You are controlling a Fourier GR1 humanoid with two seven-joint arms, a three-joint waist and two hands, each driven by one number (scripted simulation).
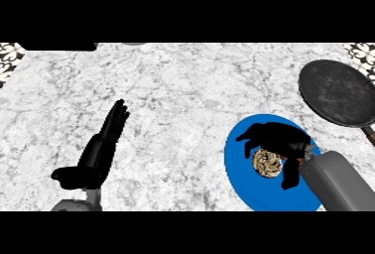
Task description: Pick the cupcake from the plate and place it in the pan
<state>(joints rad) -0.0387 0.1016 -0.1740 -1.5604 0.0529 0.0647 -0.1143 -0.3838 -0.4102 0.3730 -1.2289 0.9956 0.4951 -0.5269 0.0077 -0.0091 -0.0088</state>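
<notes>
Blue plate point(253, 184) on the marbled worktop point(183, 99) carries the cupcake point(267, 162). The right hand point(275, 139) hovers over it, fingers point(249, 137) curled down just beyond the cake, thumb beside it. The dark pan point(337, 92) lies near, upper right. The left hand point(102, 144) rests with fingers straight.

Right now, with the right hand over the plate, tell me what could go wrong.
1. The right hand hovers over the cupcake, which is still largely in view and not yet grasped; it might slip on lifting.
2. The cupcake sits on the blue plate; the lift could drag or nudge the plate.
3. The pan lies at the counter's right edge, partly cut off by the view, so placement may land near its rim.
</notes>
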